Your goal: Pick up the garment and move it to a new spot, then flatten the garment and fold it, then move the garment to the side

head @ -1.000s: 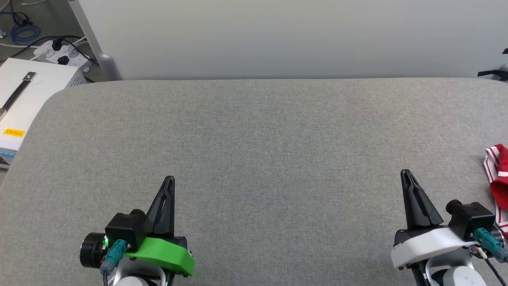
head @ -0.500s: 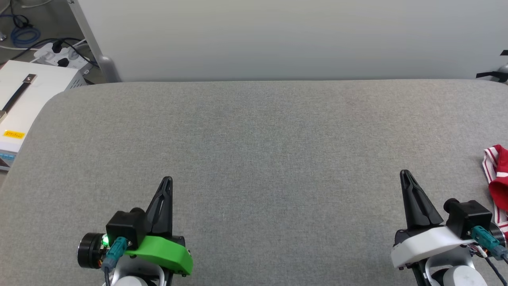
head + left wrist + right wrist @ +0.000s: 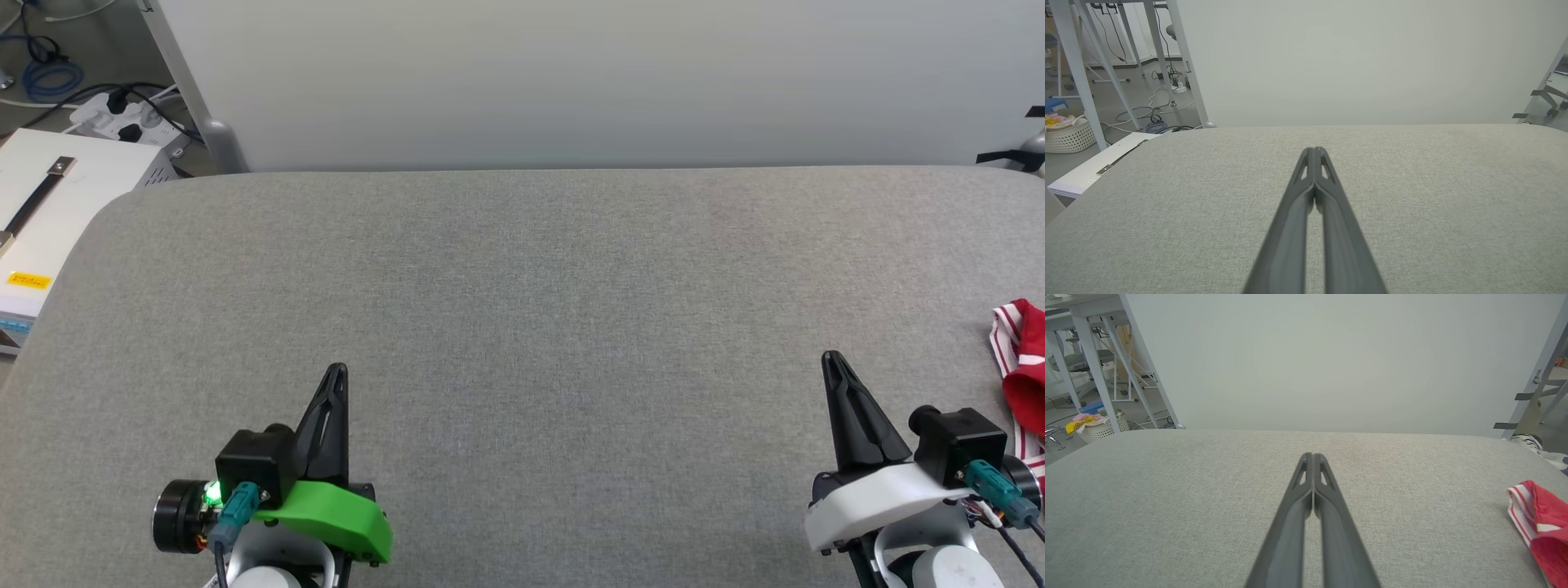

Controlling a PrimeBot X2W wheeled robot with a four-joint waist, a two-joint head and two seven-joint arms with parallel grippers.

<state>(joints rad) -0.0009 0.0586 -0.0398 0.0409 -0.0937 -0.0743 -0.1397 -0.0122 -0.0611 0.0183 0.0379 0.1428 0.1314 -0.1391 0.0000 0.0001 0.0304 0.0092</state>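
The grey fabric-covered table (image 3: 522, 310) spreads wide in front of the robot. The red garment (image 3: 1027, 371), with its red-and-white striped trim, lies bunched at about three o'clock near the table's right end, mostly cut off in the head view. The left gripper (image 3: 336, 374) at seven o'clock and the right gripper (image 3: 833, 359) at five o'clock both have their fingers pressed together on nothing, so my worry is that the right arm, reaching sideways for a heap so close to the edge, pinches only the trim or nudges the cloth off the table.
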